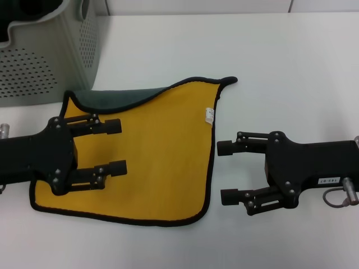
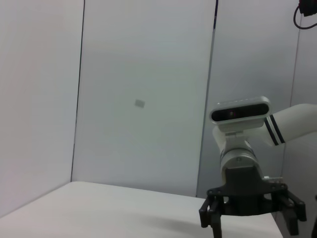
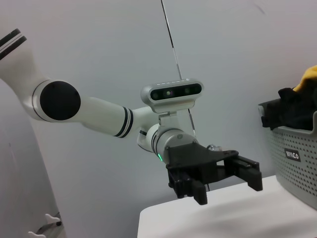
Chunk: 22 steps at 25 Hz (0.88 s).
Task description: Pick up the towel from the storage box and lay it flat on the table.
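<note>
Two grippers sit low over the table (image 1: 291,61), facing each other across the towel (image 1: 162,162). It lies yellow side up, mostly spread, toward the near left part of the table, just in front of the box (image 1: 50,56) standing at the far left corner. Its far edge is folded over, showing a green strip, and its far right corner trails out to a point. The left gripper (image 1: 115,147) hovers over the towel's left half, fingers spread wide, holding nothing. The right gripper (image 1: 227,172), equally open and empty, sits just off the towel's right edge, over bare table. The towel's long axis runs left to right, between the two. Judging by this, the fold along the far edge is what remains, and the left gripper is nearer it
</note>
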Each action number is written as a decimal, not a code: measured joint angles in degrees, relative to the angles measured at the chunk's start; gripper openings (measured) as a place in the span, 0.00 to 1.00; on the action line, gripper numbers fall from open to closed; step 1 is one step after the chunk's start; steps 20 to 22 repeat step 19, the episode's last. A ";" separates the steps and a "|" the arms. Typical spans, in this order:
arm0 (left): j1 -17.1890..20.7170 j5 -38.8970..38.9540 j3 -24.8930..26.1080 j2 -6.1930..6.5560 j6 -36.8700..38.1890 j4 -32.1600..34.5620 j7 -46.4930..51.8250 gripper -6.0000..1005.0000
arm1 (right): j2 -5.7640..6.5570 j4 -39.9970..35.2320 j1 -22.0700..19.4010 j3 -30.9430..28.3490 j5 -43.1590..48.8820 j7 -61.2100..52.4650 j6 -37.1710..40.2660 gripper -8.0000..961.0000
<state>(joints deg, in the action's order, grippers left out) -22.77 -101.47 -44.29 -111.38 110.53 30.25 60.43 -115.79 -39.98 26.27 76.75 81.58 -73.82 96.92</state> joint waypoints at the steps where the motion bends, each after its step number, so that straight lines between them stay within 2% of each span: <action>1: 0.03 -0.13 -0.03 0.02 0.12 0.00 0.09 0.72 | -0.01 0.00 0.00 0.04 0.00 0.00 0.02 0.90; 22: 0.20 -1.52 0.02 0.30 0.40 -0.02 1.49 0.72 | -0.32 -0.01 0.71 0.07 -0.14 0.00 -0.13 0.90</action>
